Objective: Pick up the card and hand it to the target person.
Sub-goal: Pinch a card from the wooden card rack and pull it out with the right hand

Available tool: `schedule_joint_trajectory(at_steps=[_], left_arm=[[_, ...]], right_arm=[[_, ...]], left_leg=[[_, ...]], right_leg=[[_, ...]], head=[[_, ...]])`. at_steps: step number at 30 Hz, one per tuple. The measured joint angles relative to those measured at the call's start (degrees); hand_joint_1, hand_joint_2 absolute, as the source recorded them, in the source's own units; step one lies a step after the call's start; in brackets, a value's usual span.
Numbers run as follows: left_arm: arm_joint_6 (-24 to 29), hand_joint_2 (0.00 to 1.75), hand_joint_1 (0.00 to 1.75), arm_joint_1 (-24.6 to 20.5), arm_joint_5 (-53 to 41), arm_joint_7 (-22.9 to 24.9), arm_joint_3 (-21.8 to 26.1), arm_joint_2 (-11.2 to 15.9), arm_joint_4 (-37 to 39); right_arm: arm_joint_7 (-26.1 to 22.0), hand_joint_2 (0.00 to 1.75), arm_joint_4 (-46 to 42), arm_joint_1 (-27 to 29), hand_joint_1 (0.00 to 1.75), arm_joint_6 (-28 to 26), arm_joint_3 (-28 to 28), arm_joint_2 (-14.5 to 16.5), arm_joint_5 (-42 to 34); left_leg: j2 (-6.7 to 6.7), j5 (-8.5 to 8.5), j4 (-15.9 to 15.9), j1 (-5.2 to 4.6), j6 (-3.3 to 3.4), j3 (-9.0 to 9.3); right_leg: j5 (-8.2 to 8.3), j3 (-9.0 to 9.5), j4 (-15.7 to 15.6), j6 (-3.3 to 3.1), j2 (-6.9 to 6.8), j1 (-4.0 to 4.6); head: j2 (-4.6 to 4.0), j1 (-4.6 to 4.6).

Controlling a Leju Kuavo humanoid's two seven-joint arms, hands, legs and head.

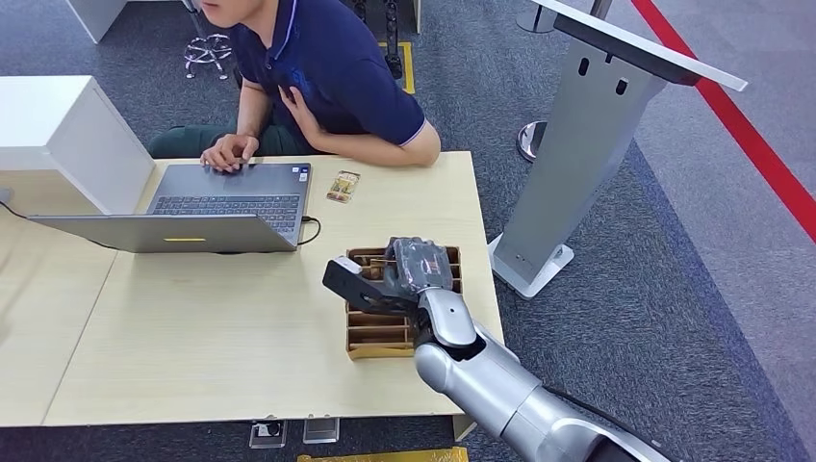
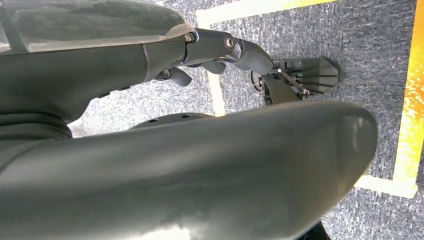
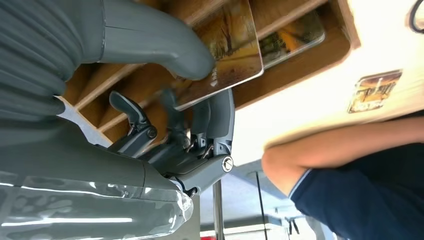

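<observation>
Here, in the head view, the right hand is hovering over the slotted wooden tray before the seated person. In the right wrist view, thumb and fingers are pinching a card above the tray. In the left wrist view, the left hand is hanging with fingers open, holding nothing.

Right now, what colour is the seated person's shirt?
Dark navy blue shirt with a pale sleeve trim, clearest in the head view.

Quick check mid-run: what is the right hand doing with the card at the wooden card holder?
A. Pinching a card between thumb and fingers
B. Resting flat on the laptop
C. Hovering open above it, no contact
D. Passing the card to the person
A: in the right wrist view the right hand pinches a card between thumb and fingers, over the wooden card holder.
</observation>
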Motion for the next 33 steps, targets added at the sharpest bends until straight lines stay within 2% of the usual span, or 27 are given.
schedule_joint_trajectory(at_steps=[17,25,33], left_arm=[[0.0,0.0,0.0,0.0,0.0,0.0,0.0,0.0,0.0],[0.0,0.0,0.0,0.0,0.0,-0.4,0.0,0.0,0.0],[0.1,0.0,0.0,-0.5,-0.1,-0.4,0.0,0.0,0.0]], right_arm=[[0.0,1.75,-0.9,0.0,1.52,0.0,-0.1,-0.2,0.2],[0.6,1.75,-8.1,-0.7,1.52,-0.1,-1.5,-1.9,0.5],[-5.1,1.75,-8.7,-4.0,1.52,-3.3,-2.0,-2.5,-0.7]], left_leg=[[0.0,0.0,0.0,0.0,0.0,0.0],[0.0,0.0,0.0,0.0,0.0,0.0],[0.0,0.0,0.0,0.0,0.0,-0.02]], right_leg=[[0.0,-0.01,0.0,0.0,0.0,0.0],[0.0,-0.01,0.0,0.0,0.0,0.0],[0.01,0.0,0.0,-0.01,0.0,0.0]], head=[[0.0,0.02],[0.0,-0.01],[0.0,-0.01]])
